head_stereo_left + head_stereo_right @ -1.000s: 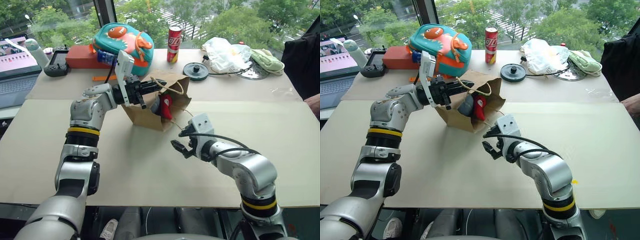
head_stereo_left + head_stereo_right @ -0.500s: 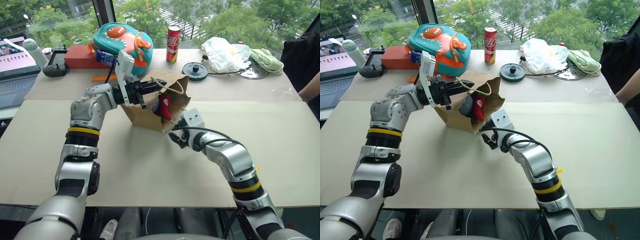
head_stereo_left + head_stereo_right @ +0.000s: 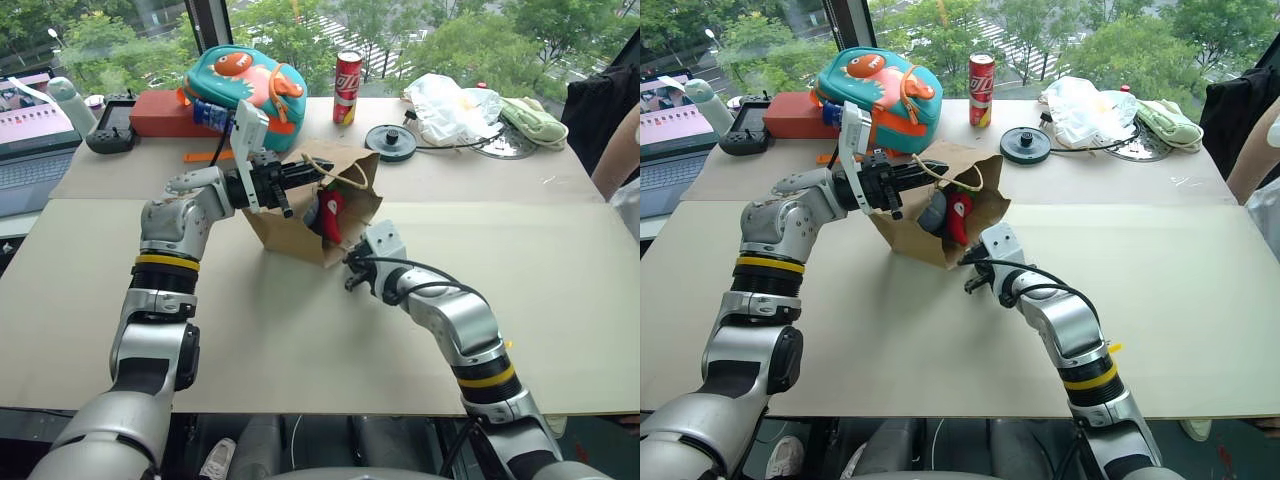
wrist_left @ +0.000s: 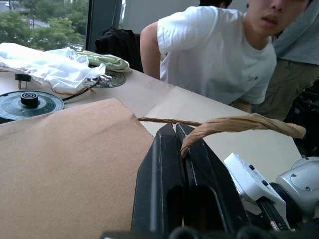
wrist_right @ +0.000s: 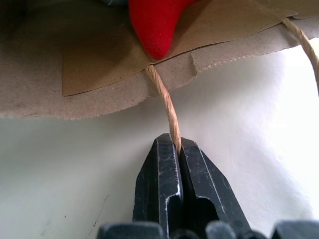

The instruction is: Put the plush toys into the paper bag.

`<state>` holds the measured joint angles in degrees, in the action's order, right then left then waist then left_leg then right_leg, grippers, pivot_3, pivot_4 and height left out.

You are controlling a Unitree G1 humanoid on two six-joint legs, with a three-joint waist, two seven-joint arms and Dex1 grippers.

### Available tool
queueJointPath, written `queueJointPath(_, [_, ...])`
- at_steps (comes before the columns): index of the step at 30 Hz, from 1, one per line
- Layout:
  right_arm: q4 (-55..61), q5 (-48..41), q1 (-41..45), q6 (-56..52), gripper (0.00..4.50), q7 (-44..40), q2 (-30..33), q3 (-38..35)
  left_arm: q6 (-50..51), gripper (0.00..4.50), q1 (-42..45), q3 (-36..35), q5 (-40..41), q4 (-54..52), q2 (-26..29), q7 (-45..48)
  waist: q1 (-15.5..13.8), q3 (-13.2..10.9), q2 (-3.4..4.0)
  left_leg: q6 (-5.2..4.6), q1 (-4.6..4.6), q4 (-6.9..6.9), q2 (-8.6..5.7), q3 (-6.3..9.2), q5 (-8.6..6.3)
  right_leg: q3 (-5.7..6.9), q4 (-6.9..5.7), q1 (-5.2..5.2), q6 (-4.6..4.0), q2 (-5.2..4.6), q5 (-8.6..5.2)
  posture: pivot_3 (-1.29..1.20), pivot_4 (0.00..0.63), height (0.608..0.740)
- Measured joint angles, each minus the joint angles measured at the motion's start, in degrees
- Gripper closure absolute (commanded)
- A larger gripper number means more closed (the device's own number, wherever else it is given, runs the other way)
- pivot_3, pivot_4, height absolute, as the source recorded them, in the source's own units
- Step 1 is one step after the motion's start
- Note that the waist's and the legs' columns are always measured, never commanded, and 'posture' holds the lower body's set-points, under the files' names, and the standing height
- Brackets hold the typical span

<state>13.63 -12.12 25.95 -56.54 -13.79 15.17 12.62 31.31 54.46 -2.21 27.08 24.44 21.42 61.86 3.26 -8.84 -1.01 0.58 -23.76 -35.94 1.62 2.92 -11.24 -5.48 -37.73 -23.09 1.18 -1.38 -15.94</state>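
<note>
Your right claw (image 5: 178, 149) moved in and pinched the bag's (image 3: 290, 232) lower handle; left claw (image 4: 180, 135) pinches the top one. Both toys inside; next, let go of both handles.

Backpack (image 3: 245, 85), teal with orange fish motif: upper left of centre, at the far table edge. Red box (image 3: 165, 115): directly left of the backpack, touching it. Black handheld controller (image 3: 112, 125): left of the box. Laptop (image 3: 30, 140): far left edge, screen lit. Red drink can (image 3: 347, 88): upright, top centre. Black round disc (image 3: 391, 142): right of the can. White plastic bag (image 3: 450, 105) and pale green cloth (image 3: 533, 122): upper right.
</note>
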Motion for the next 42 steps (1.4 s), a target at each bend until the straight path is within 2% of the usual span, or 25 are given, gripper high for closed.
queueJointPath(8, [7.4,-0.6,0.2,-4.2,4.43,0.2,0.2,-3.6,0.1,4.5,0.0,0.0,0.0,0.0,-0.1,0.1,-0.2,0.0,0.0,0.0,-0.01,0.0,0.0,0.0,0.0,0.0,-0.03,0.0,0.0,0.0,0.0,0.0,0.15,0.739])
queueJointPath(11, [13.8,-2.6,2.4,-9.4,4.43,-0.3,1.6,-6.0,0.5,4.5,0.1,-0.2,0.4,0.0,-1.0,0.0,-0.5,0.0,0.0,0.0,-0.01,-0.01,0.0,0.0,0.0,0.0,-0.03,0.0,0.0,0.0,0.0,0.0,0.15,0.739])
queueJointPath(15, [24.7,-5.1,10.5,-20.7,4.43,-2.5,9.2,-9.3,4.4,4.5,2.7,-3.8,5.1,-0.1,-6.0,-3.7,-1.1,0.0,0.01,0.0,-0.07,-0.08,-0.02,0.05,0.0,0.06,0.07,0.05,0.01,-0.04,0.0,0.0,0.15,0.739])
queueJointPath(20, [28.7,-7.2,14.3,-28.5,4.43,-4.7,16.9,-9.4,9.0,4.5,2.7,-9.0,9.9,-1.9,-7.9,-10.2,-0.6,0.0,0.01,-0.02,-0.02,0.0,-0.01,0.02,-0.01,0.01,0.06,-0.01,0.0,-0.03,0.0,0.0,0.15,0.739])
queueJointPath(28, [31.0,-9.7,16.2,-32.7,4.43,-6.1,18.1,-6.3,11.9,4.5,-10.6,-9.2,11.3,-8.6,-8.7,-15.9,-0.6,0.0,0.03,0.0,0.07,-0.04,0.0,0.01,0.0,0.0,-0.04,0.02,-0.01,-0.03,0.0,0.0,0.15,0.739])
queueJointPath(32, [30.9,-9.7,16.1,-32.7,4.43,-5.7,17.3,-3.3,12.7,4.5,-13.5,-9.6,11.7,-10.5,-9.3,-18.0,-1.1,0.0,0.03,0.03,0.04,-0.1,-0.03,0.03,0.02,0.01,0.0,0.06,0.0,-0.07,0.0,0.0,0.15,0.739])
queueJointPath(34, [30.7,-9.6,16.2,-32.6,3.86,-5.5,17.1,-1.7,13.1,4.5,-13.7,-10.2,12.7,-11.9,-9.8,-19.3,-1.1,0.0,0.03,0.04,0.04,-0.1,-0.04,0.02,0.02,0.01,0.02,0.07,0.0,-0.09,0.0,0.0,0.15,0.739])
queueJointPath(35, [30.6,-9.6,16.2,-32.6,3.75,-5.4,17.0,-1.3,13.3,4.5,-13.6,-10.3,13.1,-12.5,-10.0,-19.9,-1.1,0.0,0.03,0.04,0.04,-0.1,-0.04,0.02,0.02,0.01,0.02,0.07,0.0,-0.09,0.0,0.0,0.15,0.739])
queueJointPath(36, [30.0,-9.5,16.5,-32.4,3.34,-5.1,16.5,-0.6,14.0,4.5,-13.6,-10.6,13.8,-13.5,-10.4,-20.9,-1.0,0.0,0.03,0.04,0.04,-0.09,-0.04,0.02,0.02,0.01,0.01,0.07,0.0,-0.08,0.0,0.0,0.15,0.739])
queueJointPath(39, [28.5,-9.3,17.4,-31.8,2.31,-4.6,15.5,-0.3,15.7,3.7,-13.6,-10.4,15.6,-15.3,-11.0,-22.2,-0.9,0.0,0.03,0.03,0.05,-0.07,-0.04,0.02,0.02,0.01,-0.01,0.05,-0.01,-0.08,0.0,0.0,0.15,0.739])
queueJointPath(42, [27.9,-9.3,17.9,-31.4,1.29,-4.8,15.8,-1.5,18.9,2.58,-13.3,-10.7,18.6,-18.0,-11.4,-23.6,-0.8,0.0,0.03,0.04,0.05,-0.07,-0.03,0.03,0.02,0.02,0.0,0.05,-0.01,-0.08,0.0,0.0,0.15,0.739])
